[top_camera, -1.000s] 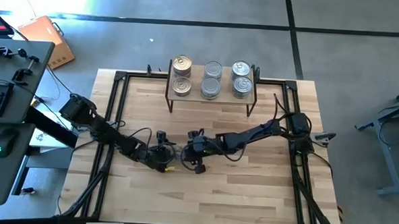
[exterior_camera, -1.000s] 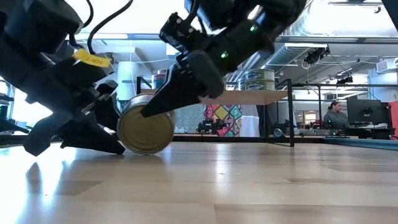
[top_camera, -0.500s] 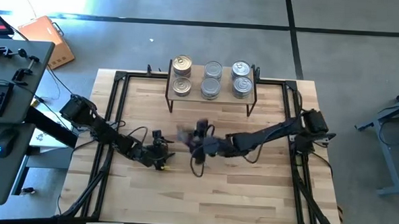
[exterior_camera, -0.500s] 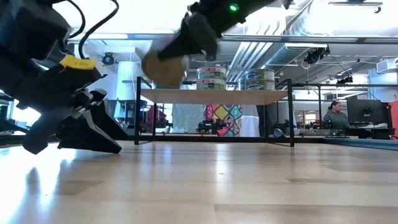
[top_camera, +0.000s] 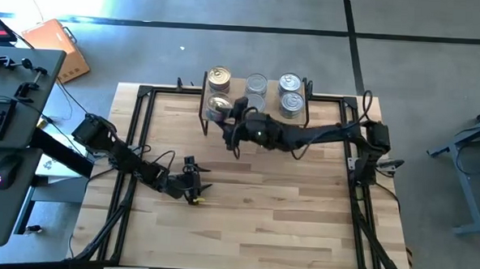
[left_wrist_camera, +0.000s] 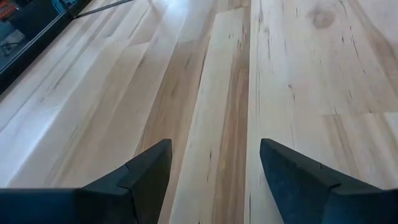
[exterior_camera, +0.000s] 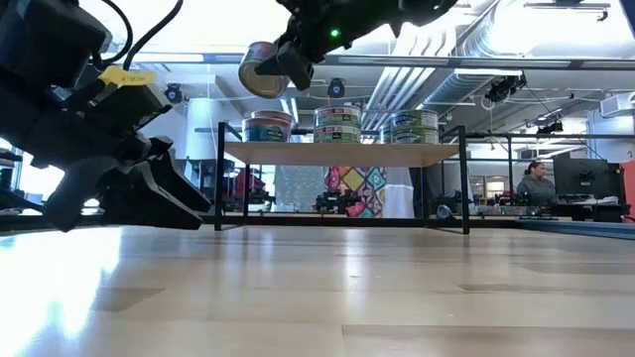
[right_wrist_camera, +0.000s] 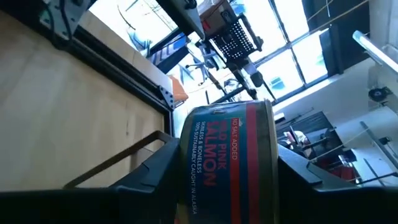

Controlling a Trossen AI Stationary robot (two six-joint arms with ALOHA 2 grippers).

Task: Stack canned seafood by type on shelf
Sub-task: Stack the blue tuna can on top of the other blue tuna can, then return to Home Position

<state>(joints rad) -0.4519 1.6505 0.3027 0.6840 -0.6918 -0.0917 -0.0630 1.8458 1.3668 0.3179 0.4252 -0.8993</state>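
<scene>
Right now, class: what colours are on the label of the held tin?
Blue with a red band, clearest in the right wrist view: tin.

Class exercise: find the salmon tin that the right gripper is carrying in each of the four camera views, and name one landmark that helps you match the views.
High view: the round metal salmon tin sits at the right gripper, over the shelf's left end.
Low view: upper left of centre, held tilted above the shelf.
Left wrist view: not in it; only bare tabletop.
Right wrist view: centre, blue and red label, between the fingers.
Shared landmark: the light wood shelf on black legs.
</scene>
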